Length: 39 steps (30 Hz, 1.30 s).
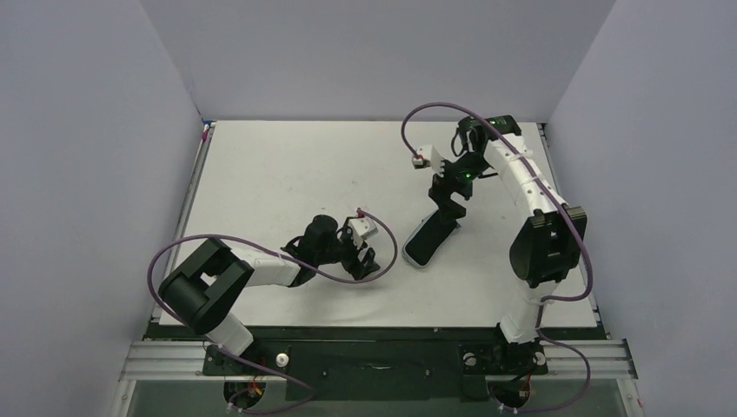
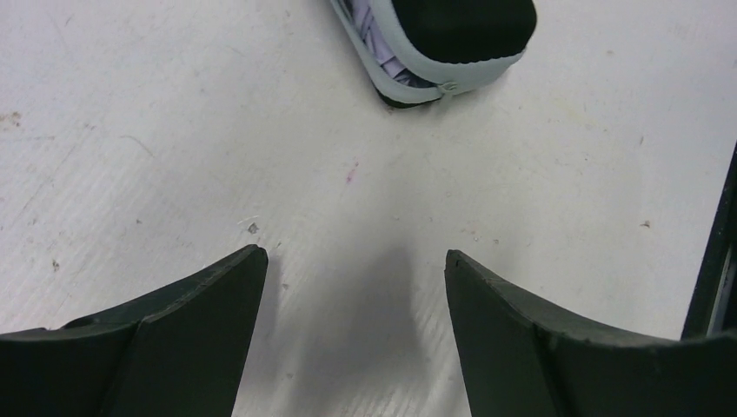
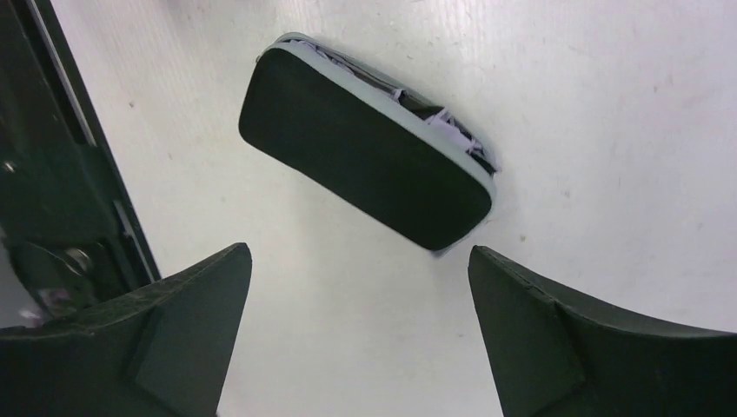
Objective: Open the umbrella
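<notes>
The umbrella [image 1: 426, 241] lies folded on the white table, inside a partly open oblong case with a black face and a grey rim. My right gripper [image 1: 449, 208] is open and empty, held above the umbrella's far end. In the right wrist view the umbrella [image 3: 365, 178] lies just beyond the open gripper [image 3: 358, 254]. My left gripper [image 1: 363, 261] is open and empty, low over the table to the left of the umbrella. In the left wrist view only the umbrella's near end [image 2: 461, 30] shows, well beyond the open gripper [image 2: 355, 256]. The shaft and handle are hidden.
Pale walls enclose the table [image 1: 278, 174] on the left, back and right. A black strip [image 1: 374, 332] runs along the table's near edge. Purple cables [image 1: 382, 261] loop off both wrists. A dark rail [image 3: 52, 174] shows at the left of the right wrist view.
</notes>
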Each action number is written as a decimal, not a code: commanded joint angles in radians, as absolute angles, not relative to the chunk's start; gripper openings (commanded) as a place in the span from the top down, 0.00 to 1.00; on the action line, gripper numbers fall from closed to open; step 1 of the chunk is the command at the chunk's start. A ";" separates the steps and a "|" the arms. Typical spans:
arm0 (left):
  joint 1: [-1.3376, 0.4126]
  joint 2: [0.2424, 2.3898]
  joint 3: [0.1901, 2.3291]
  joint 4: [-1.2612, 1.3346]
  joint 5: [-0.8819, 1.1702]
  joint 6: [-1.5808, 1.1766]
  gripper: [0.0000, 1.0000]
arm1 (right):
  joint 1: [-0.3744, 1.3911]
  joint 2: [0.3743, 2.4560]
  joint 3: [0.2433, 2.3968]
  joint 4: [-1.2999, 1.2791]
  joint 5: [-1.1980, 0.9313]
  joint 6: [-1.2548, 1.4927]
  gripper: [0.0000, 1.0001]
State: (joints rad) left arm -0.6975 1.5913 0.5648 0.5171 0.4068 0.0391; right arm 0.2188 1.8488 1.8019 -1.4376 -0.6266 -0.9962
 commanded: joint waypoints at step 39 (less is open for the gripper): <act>-0.903 1.894 0.703 0.858 0.208 0.263 0.49 | 0.386 2.174 1.761 -1.386 -0.551 -1.227 0.77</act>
